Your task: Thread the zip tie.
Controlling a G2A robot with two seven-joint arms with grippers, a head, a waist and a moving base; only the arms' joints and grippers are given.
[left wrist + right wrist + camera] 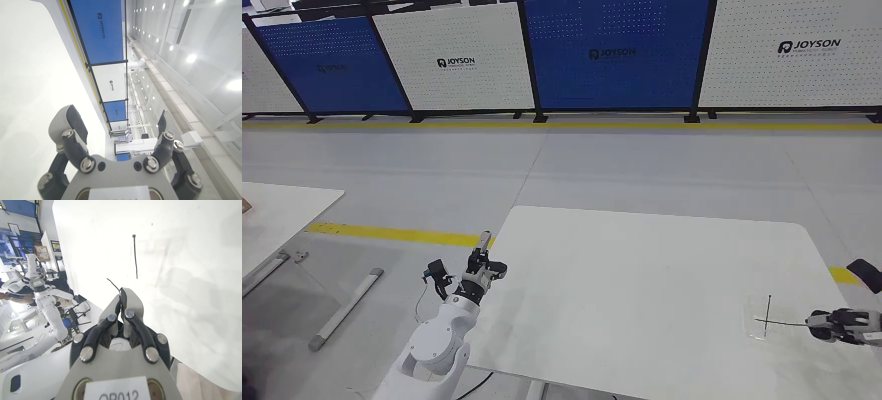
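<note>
Two zip ties at the right near part of the table [642, 280]. The held zip tie [113, 284] is pinched in the right gripper [121, 292], whose jaws are closed tight on it; a short thin tail sticks out past the fingertips, pointing left across the table. The loose zip tie [135, 256] lies flat on the table just beyond the gripper, running near-to-far with its square head at the far end. From above, the held tie's tail crosses the loose strip; the right wrist view shows a gap between the two, so contact cannot be judged. The right gripper is held well above the table's right edge, roughly level, aimed left. The left gripper [119, 113] is at the table's near left corner, well apart from both ties, jaws spread wide with nothing between them, aimed toward the far side of the room. The table top is plain white. Beyond it are grey floor, a yellow floor line [392, 233], and a row of blue and white perforated panels [612, 50].
</note>
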